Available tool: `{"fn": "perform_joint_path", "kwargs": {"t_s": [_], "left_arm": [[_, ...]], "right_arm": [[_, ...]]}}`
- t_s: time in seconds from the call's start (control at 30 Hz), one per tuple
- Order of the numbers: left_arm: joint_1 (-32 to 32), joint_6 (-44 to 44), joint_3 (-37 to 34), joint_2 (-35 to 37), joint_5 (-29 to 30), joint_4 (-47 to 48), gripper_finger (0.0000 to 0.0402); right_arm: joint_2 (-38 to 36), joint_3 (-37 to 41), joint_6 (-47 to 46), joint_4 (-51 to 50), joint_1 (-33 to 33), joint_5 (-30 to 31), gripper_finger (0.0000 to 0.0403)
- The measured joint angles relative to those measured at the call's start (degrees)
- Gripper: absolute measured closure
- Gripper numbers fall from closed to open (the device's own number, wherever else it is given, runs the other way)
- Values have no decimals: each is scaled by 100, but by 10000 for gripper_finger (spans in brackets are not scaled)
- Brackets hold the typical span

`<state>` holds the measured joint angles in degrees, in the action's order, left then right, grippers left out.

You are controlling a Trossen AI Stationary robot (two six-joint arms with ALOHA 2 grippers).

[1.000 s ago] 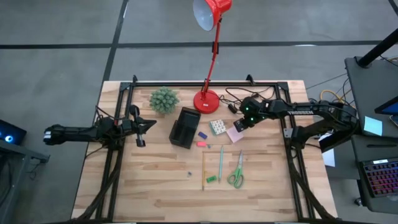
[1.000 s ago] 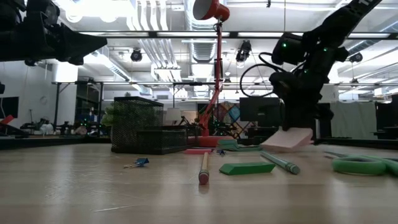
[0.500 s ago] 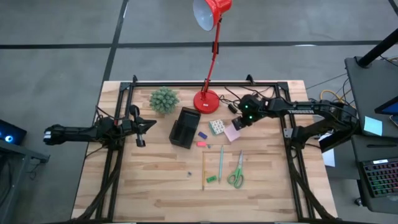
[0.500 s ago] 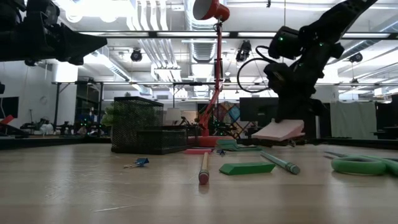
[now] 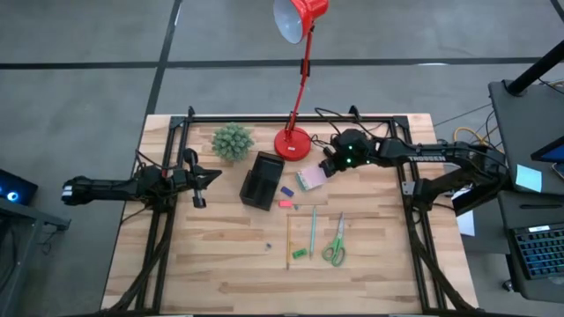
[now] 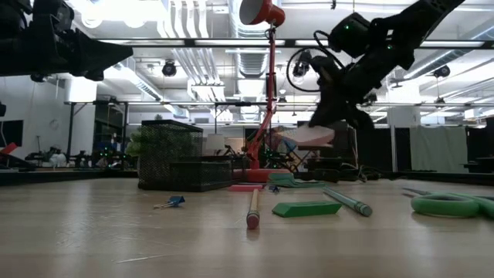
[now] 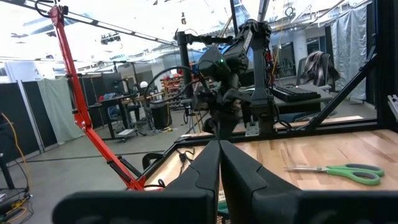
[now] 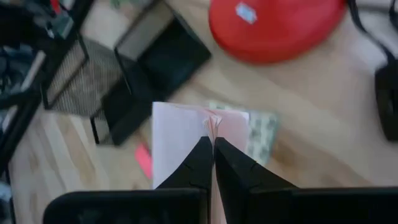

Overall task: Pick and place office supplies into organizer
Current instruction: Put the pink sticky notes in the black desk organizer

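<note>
Pad (image 8: 186,134) level in right claw (image 8: 212,144), above table.

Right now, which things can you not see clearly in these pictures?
- Organizer inside: low view, mesh walls hide it.
- Dotted pad: right wrist view, pink pad held by the right gripper covers most.
- Small clip: high view, too small.
</note>
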<state>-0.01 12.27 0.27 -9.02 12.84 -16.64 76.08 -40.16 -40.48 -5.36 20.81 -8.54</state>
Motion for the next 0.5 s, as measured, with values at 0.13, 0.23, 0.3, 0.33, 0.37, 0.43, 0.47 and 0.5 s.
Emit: {"fn": "perform_joint_path", "kwargs": {"t_s": [0.13,0.23,0.3,0.33,0.37,0.43,0.47,0.5], "left_arm": [[-1,-7,0,7,-12,-1,402],[-1,-9,0,2,-16,-2,402],[-2,-9,0,2,-17,2,402],[-1,-9,0,4,-17,0,402],[0,-9,0,4,-20,-2,402],[-1,-9,0,4,-20,-1,402],[0,-8,0,4,-20,-2,402],[0,-7,0,4,-18,0,402]], "right_arm": [[85,0,36,685,-138,329,395],[154,0,65,1221,-258,621,395],[199,0,137,1482,-321,829,395],[236,0,156,1621,-354,954,395],[279,0,171,1776,-377,1061,395],[385,2,195,1990,-410,1225,395],[462,2,194,2146,-434,1306,395],[546,2,191,2301,-447,1346,395]]}}
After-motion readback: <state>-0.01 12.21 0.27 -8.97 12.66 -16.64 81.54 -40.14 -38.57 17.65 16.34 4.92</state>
